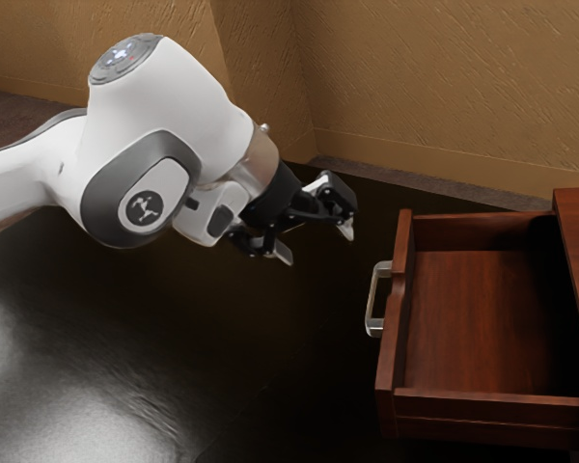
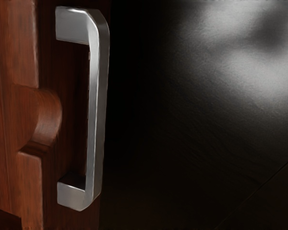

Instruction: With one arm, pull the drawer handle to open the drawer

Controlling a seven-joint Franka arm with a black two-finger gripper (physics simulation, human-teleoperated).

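One drawer (image 1: pixel 482 318), one handle (image 1: pixel 372 299)

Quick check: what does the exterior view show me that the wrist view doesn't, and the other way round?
Exterior view: the black two-finger gripper, jaws open, apart from the brushed silver metal bar handle, and the inside of the pulled-out reddish-brown wooden drawer. Wrist view: a rounded wooden bulge on the drawer front by the handle. Both: that handle and the dark glossy surface.

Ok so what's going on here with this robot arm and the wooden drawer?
A single robot arm is working on a wooden drawer. The drawer stands pulled well out of its cabinet. The arm's tool is open and hangs apart from the metal handle, toward the exterior view's left of it, holding nothing.
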